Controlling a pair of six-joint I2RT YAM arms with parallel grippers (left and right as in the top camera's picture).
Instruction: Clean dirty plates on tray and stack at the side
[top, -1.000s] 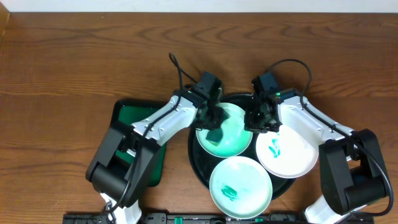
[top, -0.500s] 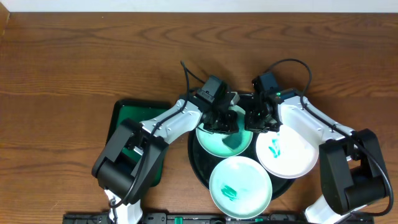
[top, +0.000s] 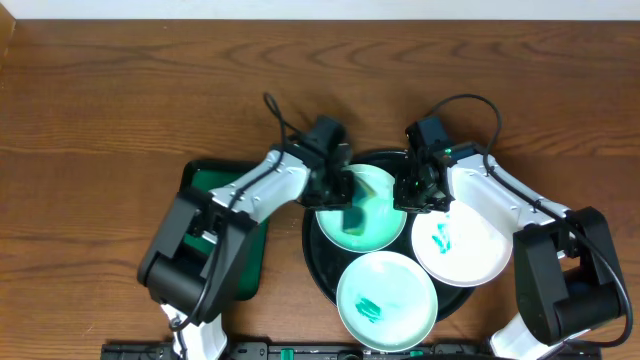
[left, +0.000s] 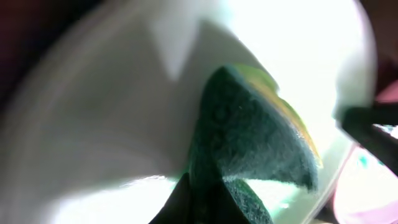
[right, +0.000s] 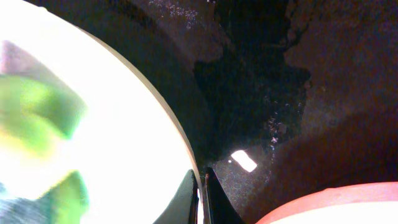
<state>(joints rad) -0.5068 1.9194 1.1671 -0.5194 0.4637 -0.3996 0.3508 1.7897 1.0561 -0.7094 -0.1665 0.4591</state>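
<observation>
Scrubbing the rear plate while its rim is being pinned

Left gripper (top: 338, 195) is clamping a dark green sponge (left: 249, 143) with a yellow back and pressing it onto the small round white plate (top: 375, 225) at the back of the large round black tray (top: 316, 262). Right gripper (top: 413, 196) is pinching that plate's right rim, jaws closed on it. A second teal-smeared plate (top: 470, 250) is lapping over the tray's right rim, and a third plate (top: 390, 290) is lapping over its front rim. A green rectangular tray (top: 205, 185) is lying beside the black one, partly under the left arm. Bare brown wood-grain tabletop (top: 120, 90) is lying open along the far side.
</observation>
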